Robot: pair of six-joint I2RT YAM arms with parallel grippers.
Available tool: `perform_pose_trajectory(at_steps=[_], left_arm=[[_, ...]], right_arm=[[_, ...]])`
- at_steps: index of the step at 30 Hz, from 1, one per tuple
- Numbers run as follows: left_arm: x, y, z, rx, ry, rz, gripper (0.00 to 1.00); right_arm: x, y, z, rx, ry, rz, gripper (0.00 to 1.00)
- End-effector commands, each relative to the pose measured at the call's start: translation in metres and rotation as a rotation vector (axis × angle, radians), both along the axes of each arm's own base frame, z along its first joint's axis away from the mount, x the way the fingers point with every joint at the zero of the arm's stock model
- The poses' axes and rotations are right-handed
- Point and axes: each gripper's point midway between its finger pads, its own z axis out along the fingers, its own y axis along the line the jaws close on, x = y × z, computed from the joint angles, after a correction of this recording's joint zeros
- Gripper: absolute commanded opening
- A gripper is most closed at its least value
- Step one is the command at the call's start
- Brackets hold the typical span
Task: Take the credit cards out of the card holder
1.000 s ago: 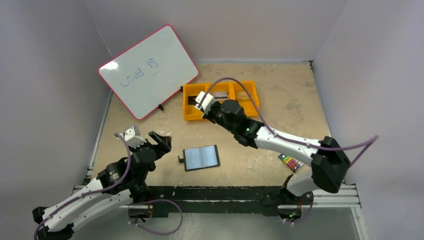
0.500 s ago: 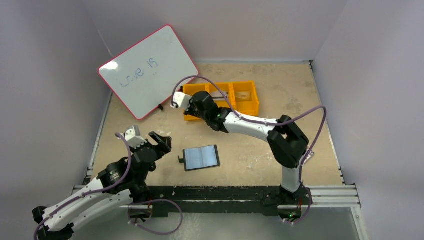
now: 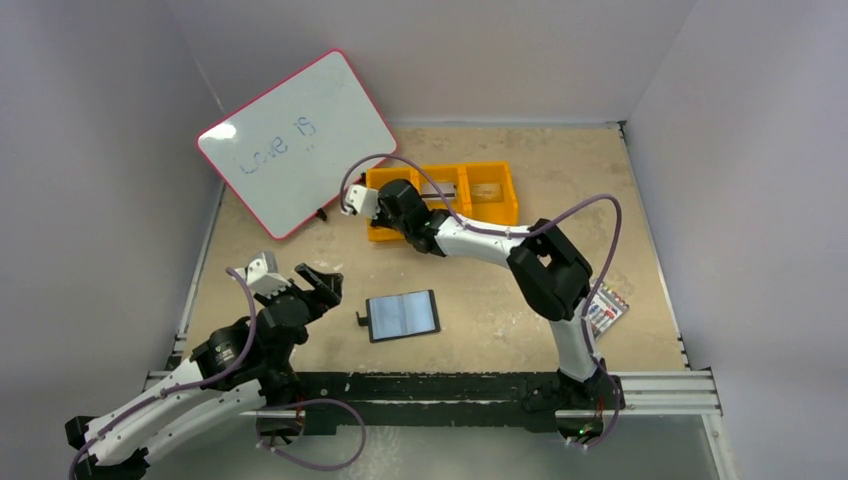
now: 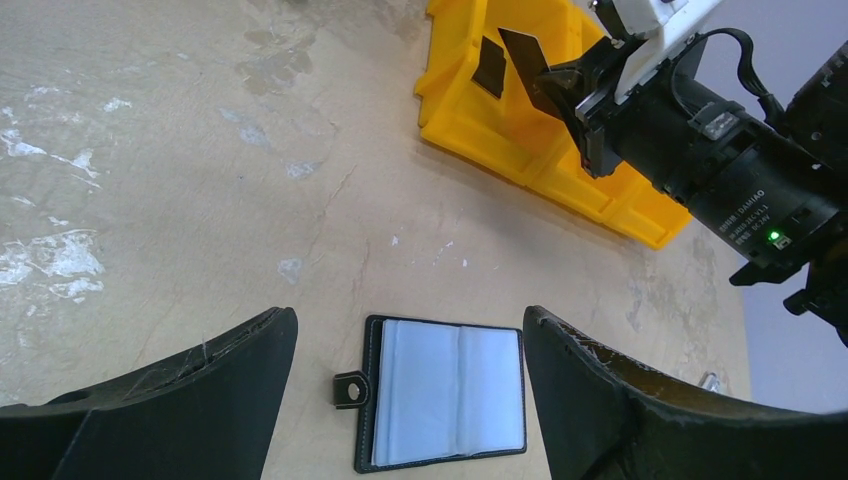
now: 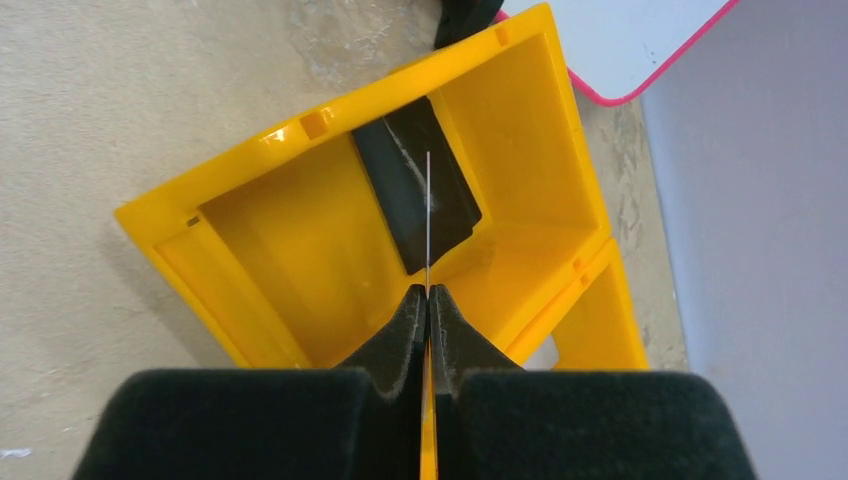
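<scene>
The card holder (image 3: 402,315) lies open on the table, pale plastic sleeves up and snap tab to its left, and shows between my left fingers in the left wrist view (image 4: 445,395). My left gripper (image 3: 318,285) (image 4: 408,325) hangs open above and left of it, holding nothing. My right gripper (image 3: 385,213) (image 5: 428,292) is shut on a dark credit card (image 4: 528,68), seen edge-on (image 5: 428,220), over the left compartment of the orange tray (image 3: 513,195). Another black card (image 5: 415,195) (image 4: 489,68) leans inside that compartment.
A pink-rimmed whiteboard (image 3: 297,140) leans at the back left, close to the tray's left end. A pack of coloured markers (image 3: 607,310) lies at the right, beside the right arm. Pale cards lie in the tray's other compartments (image 3: 487,190).
My right gripper has moved down over the tray's left compartment, and its elbow has swung inward, uncovering the marker pack. The left arm and the card holder have not moved.
</scene>
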Motion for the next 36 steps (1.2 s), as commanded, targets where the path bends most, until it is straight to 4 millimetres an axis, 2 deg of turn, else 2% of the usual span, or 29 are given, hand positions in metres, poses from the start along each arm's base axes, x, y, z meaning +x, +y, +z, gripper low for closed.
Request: perform_pose_trajectory(at_steps=[1,10,17,21,25,26,30,36], left_arm=[[0.001,-0.003,0.009,-0.014,-0.024,-0.017,0.83],[-0.001,-0.002,0.013,-0.041,-0.035,-0.017,0.83],[-0.001,-0.001,0.014,-0.047,-0.043,-0.016,0.83],[-0.002,-0.001,0.015,-0.046,-0.046,-0.023,0.82],[-0.002,0.001,0.017,-0.056,-0.054,-0.017,0.82],[-0.003,0.001,0.018,-0.059,-0.058,-0.017,0.82],[-0.004,0.001,0.020,-0.076,-0.069,-0.021,0.82],[-0.005,0.001,0.020,-0.081,-0.071,-0.025,0.82]], right_arm=[[0.026,0.005,0.034,0.016,-0.107,0.019,0.00],[0.055,0.011,0.010,-0.070,-0.121,0.024,0.00],[0.067,0.017,0.005,-0.125,-0.168,0.058,0.03],[0.074,0.013,-0.004,-0.180,-0.200,0.044,0.05],[0.074,0.015,-0.006,-0.169,-0.208,0.055,0.09],[0.074,0.016,-0.005,-0.163,-0.210,0.059,0.10],[0.075,0.018,0.008,-0.120,-0.231,0.044,0.28],[0.062,0.028,0.045,0.030,-0.209,0.077,0.31]])
